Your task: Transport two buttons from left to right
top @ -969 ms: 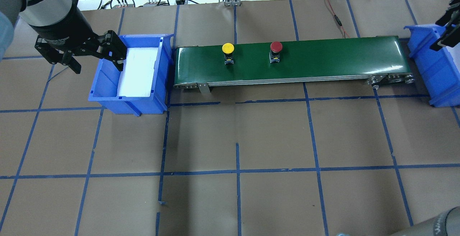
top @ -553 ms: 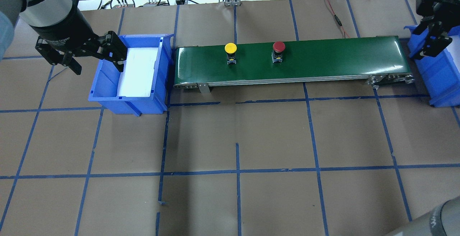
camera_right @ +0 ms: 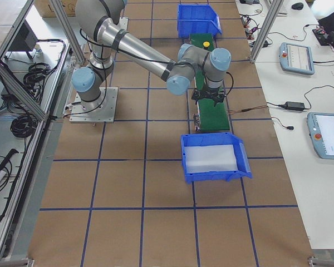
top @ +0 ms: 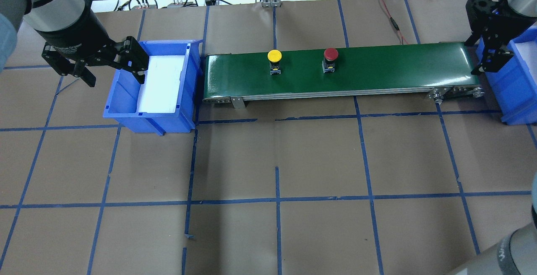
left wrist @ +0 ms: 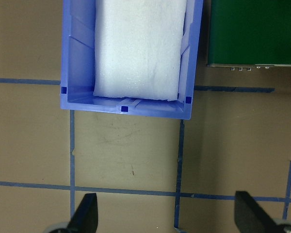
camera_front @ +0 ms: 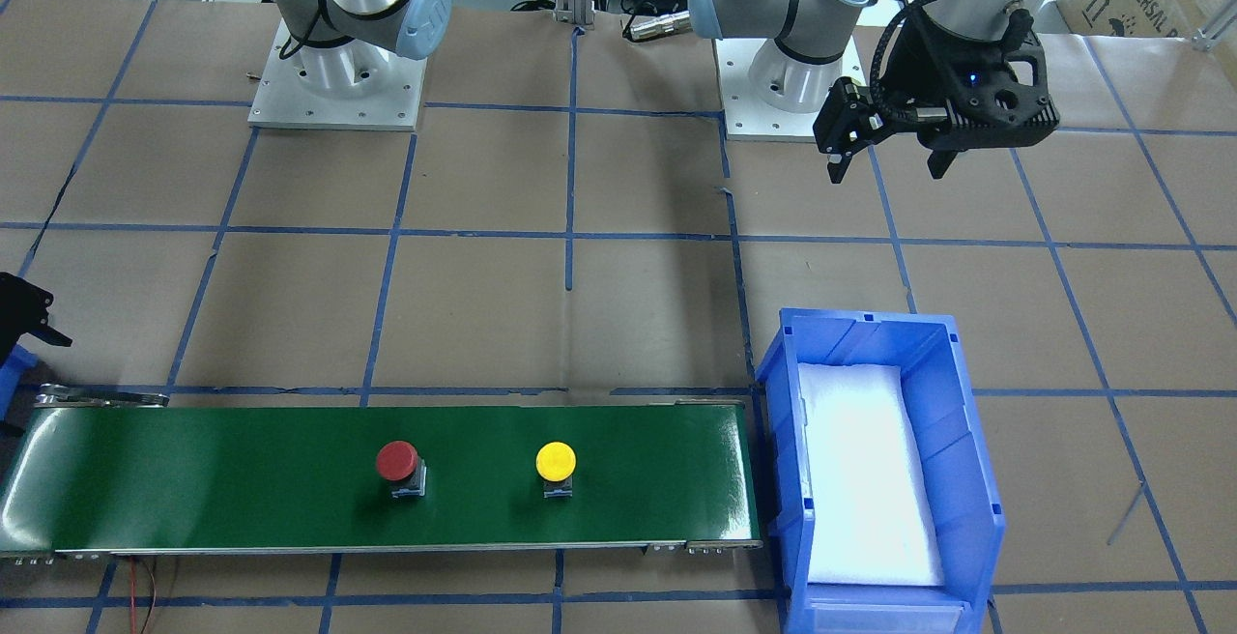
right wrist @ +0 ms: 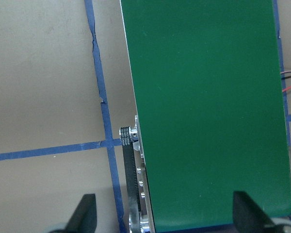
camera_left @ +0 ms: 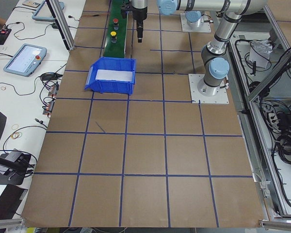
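Both buttons are sitting upright on the green conveyor belt [top: 390, 67], nobody's holding them. In the overhead view the belt runs from 9 to 3 o'clock across the tabletop [top: 319, 157]. The yellow button [top: 274, 56] is at 9 o'clock from the red button [top: 330, 54], with a clear gap of bare belt between them. Both are on the 12 o'clock half of the belt, and the red one is closer to the middle of its length.

The left blue bin [top: 126, 103] is parked right at the belt's 9 o'clock end, with just a white foam pad [top: 161, 82] inside. The right blue bin [top: 514, 94] is off the 3 o'clock end, partly cut off by the edge of the view, and it shows a bit of white lining too.

The left pincer [left wrist: 165, 194] is spread wide with nothing in it. It hangs above bare tabletop, and in its wrist view the left bin is at 12 o'clock from it, with a corner of the belt at about 1 o'clock.

The right pincer [right wrist: 164, 194] is wide open and empty as well. It hovers over the belt's 3 o'clock end, and in its wrist view one finger is over the tabletop beside the belt's roller edge while the other is over the green surface. No button shows in that view.
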Robot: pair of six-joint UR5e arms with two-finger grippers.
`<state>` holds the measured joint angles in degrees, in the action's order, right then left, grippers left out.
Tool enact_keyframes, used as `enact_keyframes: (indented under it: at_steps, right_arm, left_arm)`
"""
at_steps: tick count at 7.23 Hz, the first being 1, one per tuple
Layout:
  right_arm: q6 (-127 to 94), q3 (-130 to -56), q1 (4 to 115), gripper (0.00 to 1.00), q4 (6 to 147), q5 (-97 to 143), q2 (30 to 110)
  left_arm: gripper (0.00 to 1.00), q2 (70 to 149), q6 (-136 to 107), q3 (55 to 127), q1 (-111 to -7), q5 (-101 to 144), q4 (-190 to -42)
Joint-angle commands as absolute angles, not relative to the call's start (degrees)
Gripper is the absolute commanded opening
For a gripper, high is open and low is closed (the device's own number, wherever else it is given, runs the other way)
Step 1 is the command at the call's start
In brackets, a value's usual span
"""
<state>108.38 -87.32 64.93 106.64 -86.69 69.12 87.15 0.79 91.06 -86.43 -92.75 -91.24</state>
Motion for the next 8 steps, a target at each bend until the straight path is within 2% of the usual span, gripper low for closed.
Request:
enact_keyframes:
  at_steps: [1,8]
  right_arm:
    - [109.6,-87.5,66.4,1.00,107.5,-86.9,69.0]
    - [114.9,-89.6,67.0,1.00,118.5,-88.8,65.6]
  left_arm:
    - [1.00,87.3,0.7,91.4,-86.7,-92.4,-91.3]
    - [1.00,87.4,0.8,90.8,-86.1,-92.2,-91.0]
